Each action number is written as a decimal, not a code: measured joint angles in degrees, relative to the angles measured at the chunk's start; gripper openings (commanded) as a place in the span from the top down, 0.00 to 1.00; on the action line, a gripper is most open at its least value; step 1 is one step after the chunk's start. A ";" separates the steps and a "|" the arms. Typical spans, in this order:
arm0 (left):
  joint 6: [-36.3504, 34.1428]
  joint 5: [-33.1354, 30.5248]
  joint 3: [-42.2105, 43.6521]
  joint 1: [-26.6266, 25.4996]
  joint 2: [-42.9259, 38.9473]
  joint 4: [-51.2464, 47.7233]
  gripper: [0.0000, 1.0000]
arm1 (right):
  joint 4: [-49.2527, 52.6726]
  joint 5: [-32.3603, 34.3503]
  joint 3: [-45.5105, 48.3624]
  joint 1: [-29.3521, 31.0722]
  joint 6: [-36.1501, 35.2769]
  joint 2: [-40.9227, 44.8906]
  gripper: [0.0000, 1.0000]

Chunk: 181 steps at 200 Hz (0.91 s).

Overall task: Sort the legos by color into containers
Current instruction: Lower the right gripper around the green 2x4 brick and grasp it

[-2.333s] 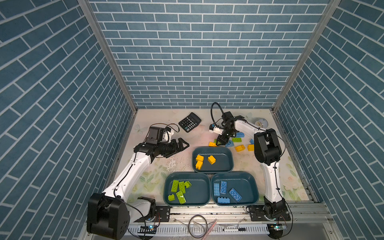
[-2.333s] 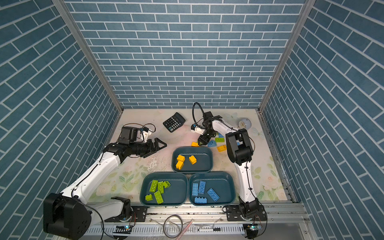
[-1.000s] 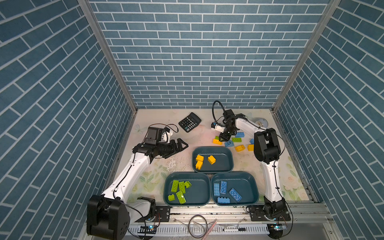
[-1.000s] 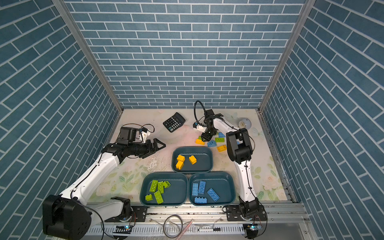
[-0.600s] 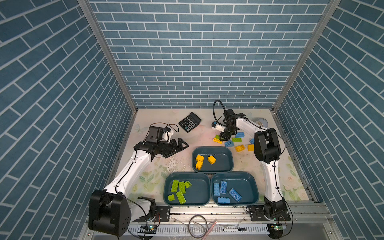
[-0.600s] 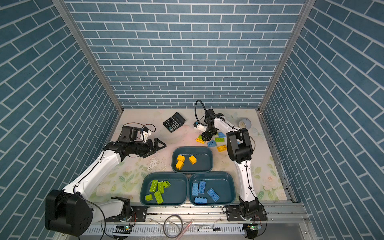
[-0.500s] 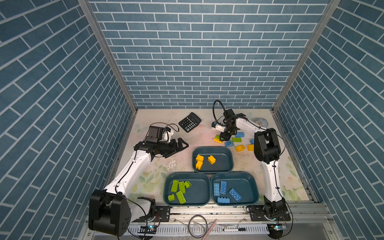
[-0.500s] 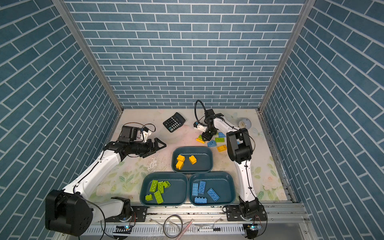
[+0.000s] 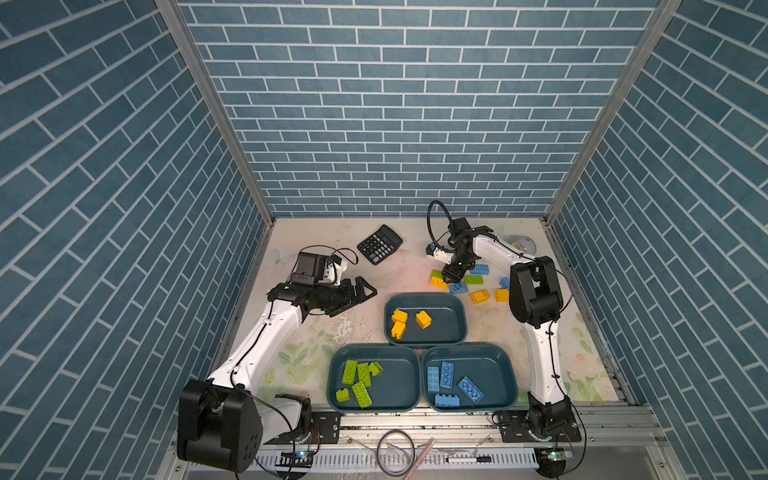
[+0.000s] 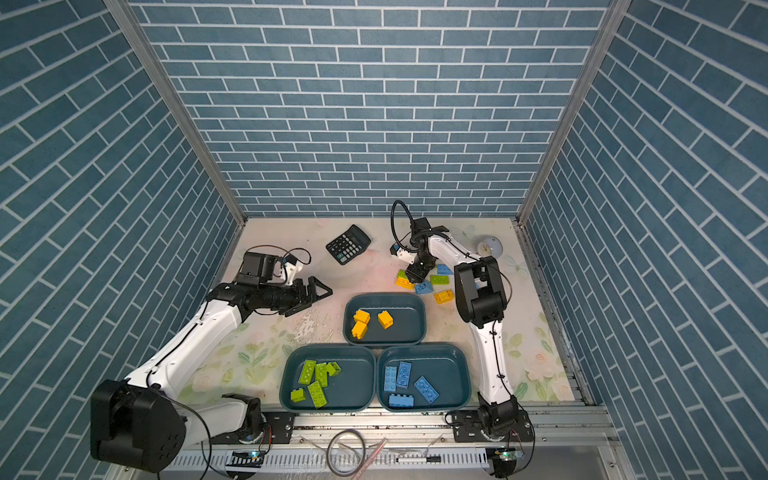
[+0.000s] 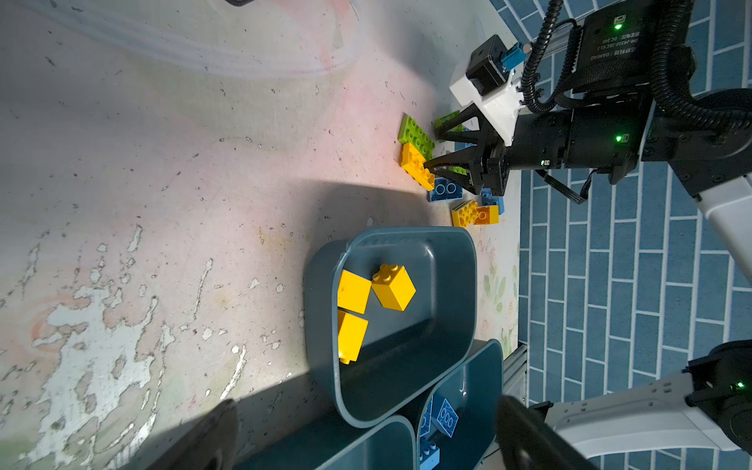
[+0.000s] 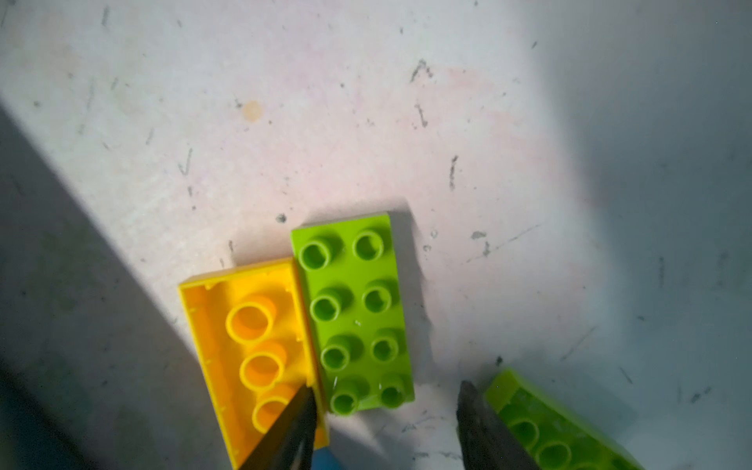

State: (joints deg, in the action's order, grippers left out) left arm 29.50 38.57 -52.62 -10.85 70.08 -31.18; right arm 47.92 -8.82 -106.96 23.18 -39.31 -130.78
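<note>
— So, where is your right claw?
— My right claw (image 12: pixel 386 390) is down among the loose legos (image 9: pixel 479 296) at the far right of the bench (image 9: pixel 324 232). Its jaws are partly apart and hold nothing. One tip overlaps the edge of the upturned yellow brick (image 12: pixel 252 346); the other stands just beside the second green brick (image 12: pixel 549 427). The studs-up green brick (image 12: pixel 354 313) lies ahead of the gap, its long side touching the yellow one.
— And the left?
— My left claw (image 9: pixel 368 291) hovers wide and empty over bare bench, left of the far tray (image 9: pixel 444 328).
— What's in the trays?
— The far tray has three yellow pieces. The near-left tray (image 9: pixel 399 382) has five green, the near-right tray (image 9: pixel 494 374) four blue. A calculator (image 9: pixel 380 244) sits at the far side, between my two claws.
</note>
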 measured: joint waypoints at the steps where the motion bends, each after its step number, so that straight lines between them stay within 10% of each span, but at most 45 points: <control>1: 0.00 0.02 0.00 0.00 0.00 0.00 0.00 | 0.00 -0.04 0.00 0.00 0.00 0.02 0.41; 181: 0.00 0.11 -0.72 0.11 0.61 -0.35 0.00 | -2.91 -0.72 4.09 3.06 0.11 3.21 0.35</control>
State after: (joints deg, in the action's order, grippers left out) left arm 29.50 38.68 -53.34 -10.74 70.70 -31.53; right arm 45.01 -9.54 -102.87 26.24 -39.20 -127.57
